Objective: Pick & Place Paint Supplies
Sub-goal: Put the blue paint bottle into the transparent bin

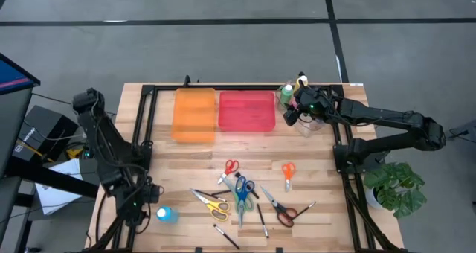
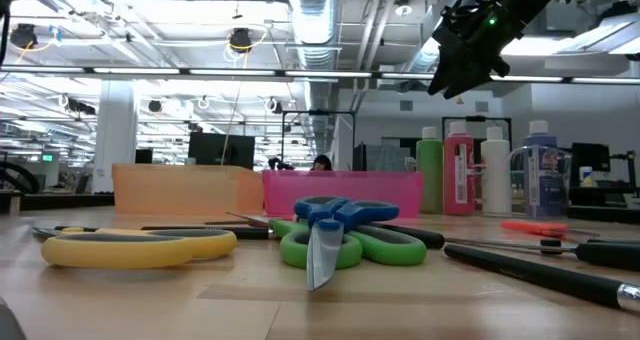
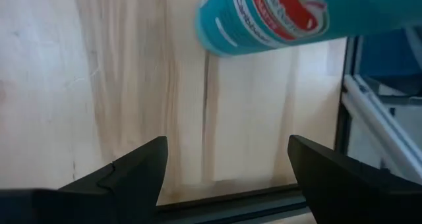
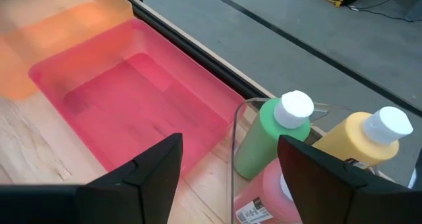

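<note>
The blue paint bottle point(image 1: 165, 214) stands upright near the front left corner of the wooden table point(image 1: 312, 171); it has a light blue body and a red and white label. The left gripper point(image 1: 141, 208) is just beside it with jaws apart and nothing between them. The right gripper point(image 1: 296, 113) hangs with jaws apart and empty over a clear container point(image 4: 245, 118) holding the green bottle point(image 4: 264, 141), yellow bottle point(image 4: 366, 145) and pink bottle point(image 4: 270, 194), next to the pink tray point(image 1: 246, 110).
</note>
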Robot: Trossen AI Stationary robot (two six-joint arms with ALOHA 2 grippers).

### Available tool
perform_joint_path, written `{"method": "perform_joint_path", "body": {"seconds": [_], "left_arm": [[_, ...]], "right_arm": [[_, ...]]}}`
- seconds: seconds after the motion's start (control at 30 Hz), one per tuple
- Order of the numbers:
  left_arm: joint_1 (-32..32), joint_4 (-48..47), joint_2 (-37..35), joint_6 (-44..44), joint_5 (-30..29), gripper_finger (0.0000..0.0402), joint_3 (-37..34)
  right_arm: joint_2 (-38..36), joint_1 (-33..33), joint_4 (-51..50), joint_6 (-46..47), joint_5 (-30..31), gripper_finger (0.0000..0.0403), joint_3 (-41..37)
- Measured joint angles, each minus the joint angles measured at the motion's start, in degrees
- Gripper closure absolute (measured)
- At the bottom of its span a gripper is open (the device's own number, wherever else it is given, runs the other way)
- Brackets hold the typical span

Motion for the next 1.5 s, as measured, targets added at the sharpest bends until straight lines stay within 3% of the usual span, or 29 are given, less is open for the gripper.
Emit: {"method": "perform_joint_path", "body": {"seconds": [0.3, 0.53, 0.77, 1.03, 1.5], "left_arm": [[-3.4, 4.1, 4.3, 3.6, -12.0, 0.0092, 0.0], [-6.0, 7.7, 6.7, 4.8, -15.1, 0.0092, 0.0], [-6.5, 8.7, 9.2, 4.8, -29.5, 0.0092, 0.0], [-6.5, 11.7, 12.3, 4.8, -35.2, 0.0092, 0.0], [-6.5, 16.7, 20.4, 4.8, -53.0, 0.0092, 0.0]], "right_arm": [[0.0, 0.0, -0.1, 0.0, 0.0, 0.0157, 0.0], [0.0, 0.0, -0.1, 0.0, 0.0, 0.0157, 0.0], [0.0, 0.0, 0.0, 0.0, 0.0, 0.0157, 0.0], [0.0, 0.0, 0.0, 0.0, 0.0, 0.0157, 0.0], [0.0, 4.2, 2.8, -0.7, -0.2, 0.0157, 0.0]]}}
